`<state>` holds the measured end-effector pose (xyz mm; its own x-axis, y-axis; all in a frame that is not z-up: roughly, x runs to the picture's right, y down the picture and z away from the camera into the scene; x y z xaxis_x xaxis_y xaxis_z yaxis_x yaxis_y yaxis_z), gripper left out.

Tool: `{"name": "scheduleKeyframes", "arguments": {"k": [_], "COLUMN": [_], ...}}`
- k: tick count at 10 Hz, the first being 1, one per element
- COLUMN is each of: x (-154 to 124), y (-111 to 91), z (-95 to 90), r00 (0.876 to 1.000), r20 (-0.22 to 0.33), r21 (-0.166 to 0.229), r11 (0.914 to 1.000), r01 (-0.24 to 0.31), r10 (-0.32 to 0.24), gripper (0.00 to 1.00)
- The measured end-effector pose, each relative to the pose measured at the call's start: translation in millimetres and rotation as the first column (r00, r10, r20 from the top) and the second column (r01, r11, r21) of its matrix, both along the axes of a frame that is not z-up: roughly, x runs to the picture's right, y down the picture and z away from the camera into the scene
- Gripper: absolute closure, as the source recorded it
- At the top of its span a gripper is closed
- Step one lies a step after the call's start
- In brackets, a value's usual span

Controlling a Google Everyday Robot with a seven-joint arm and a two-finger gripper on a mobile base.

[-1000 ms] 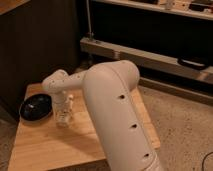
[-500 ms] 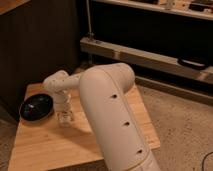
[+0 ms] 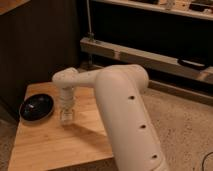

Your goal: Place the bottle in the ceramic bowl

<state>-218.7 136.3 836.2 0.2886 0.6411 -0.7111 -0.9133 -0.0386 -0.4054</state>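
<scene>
Logged gripper (image 3: 66, 106) directly over bottle (image 3: 66, 116), on wooden table (image 3: 50, 145), just beside ceramic bowl (image 3: 36, 107). Could not tell whether clamped. Judged risks: slim bottle tipping if nudged; clipping bowl rim if carried low.

One high camera looks down along the arm (image 3: 125, 100) at the gripper (image 3: 67, 111) over the table (image 3: 50, 145).

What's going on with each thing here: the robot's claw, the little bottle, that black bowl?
gripper: pointing down, right at the bottle, just to the right of the bowl.
bottle: upright beneath the gripper, beside the bowl, not in it.
ceramic bowl: right way up on the wooden table, no bottle inside.
</scene>
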Motion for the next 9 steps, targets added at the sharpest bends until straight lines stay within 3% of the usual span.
{"name": "scheduleKeyframes", "arguments": {"k": [1,2,3,4,5,6,7,8,9], "x": [11,24,29,32,29,24,16,3,-15], "y": [-7,-17,-22,-30,-40,-51,-59,-66,-78], "z": [-4.4,-11.3,-16.6,-23.7,-33.3,-42.8,-49.2,-55.9,-63.3], "r00": [0.992,0.962,0.928,0.868,0.772,0.682,0.624,0.579,0.564], "r20": [0.091,0.211,0.298,0.42,0.561,0.66,0.713,0.752,0.776], "r21": [-0.008,-0.023,-0.04,-0.068,-0.106,-0.139,-0.165,-0.187,-0.173], "r11": [0.9967,0.9848,0.9748,0.9627,0.9504,0.9434,0.9412,0.9437,0.9554], "r01": [-0.081,-0.172,-0.219,-0.262,-0.292,-0.301,-0.295,-0.273,-0.239], "r10": [0.082,0.173,0.221,0.266,0.3,0.315,0.32,0.316,0.282], "gripper": [1.0,1.0,1.0,1.0,1.0,1.0,1.0,1.0,1.0]}}
